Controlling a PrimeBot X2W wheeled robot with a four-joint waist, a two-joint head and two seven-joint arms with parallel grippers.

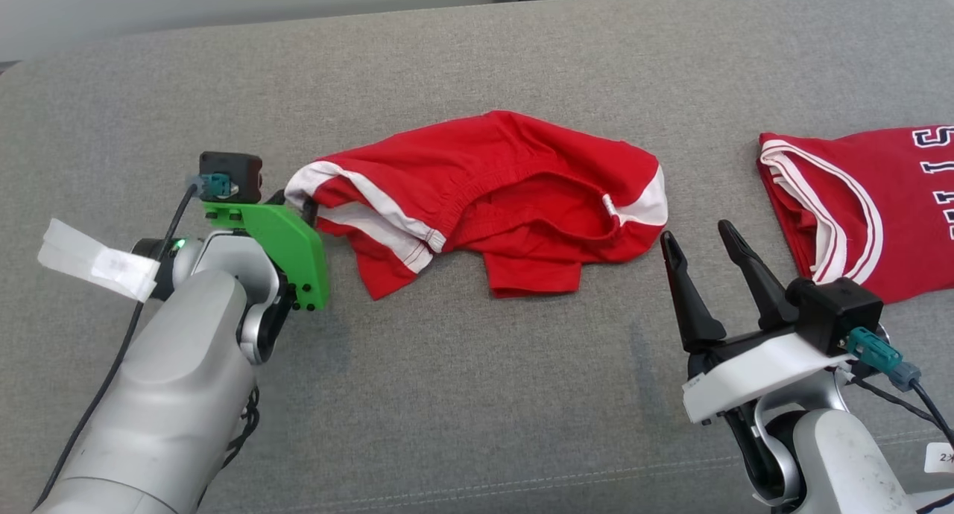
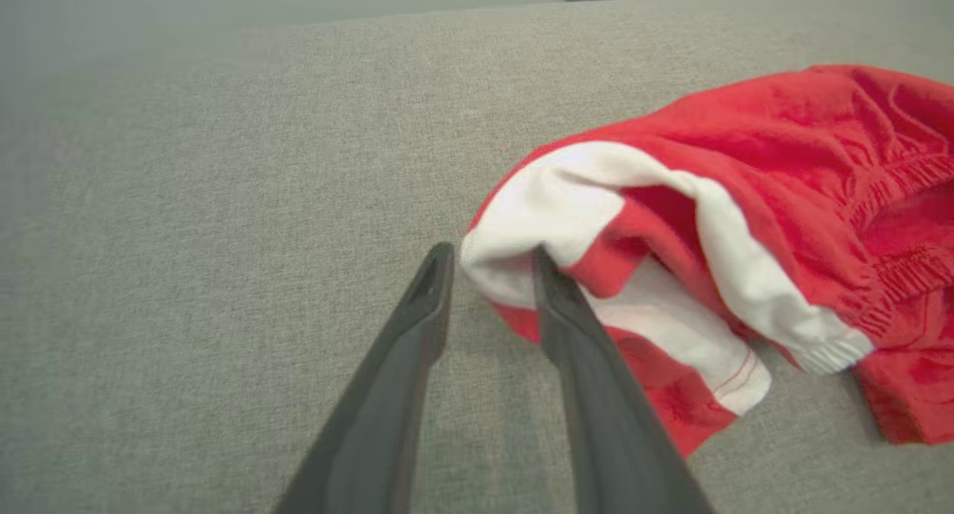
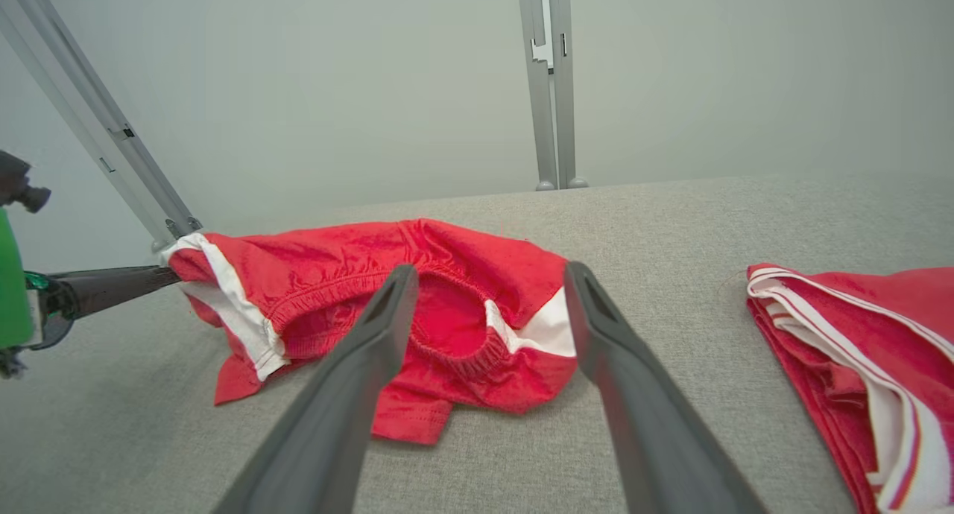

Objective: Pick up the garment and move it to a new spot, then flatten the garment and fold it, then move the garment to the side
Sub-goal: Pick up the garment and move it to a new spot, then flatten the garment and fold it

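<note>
The garment (image 1: 507,194) is a pair of red shorts with white side stripes, lying crumpled in the middle of the grey padded surface (image 1: 447,395). My left gripper (image 1: 299,210) sits at its left end, mostly behind a green plate. In the left wrist view the left gripper (image 2: 488,257) has its jaws slightly parted, and the white hem of the garment (image 2: 745,201) bulges between the tips, touching the right finger. My right gripper (image 1: 697,235) stands open just right of the shorts, with nothing between its fingers. The right wrist view shows my right gripper (image 3: 490,272) facing the garment (image 3: 313,268).
A second red garment, a jersey with white trim and lettering (image 1: 857,201), lies at the right edge, also seen as the jersey (image 3: 857,335) in the right wrist view. Grey metal posts (image 3: 548,89) stand behind the surface against a pale wall.
</note>
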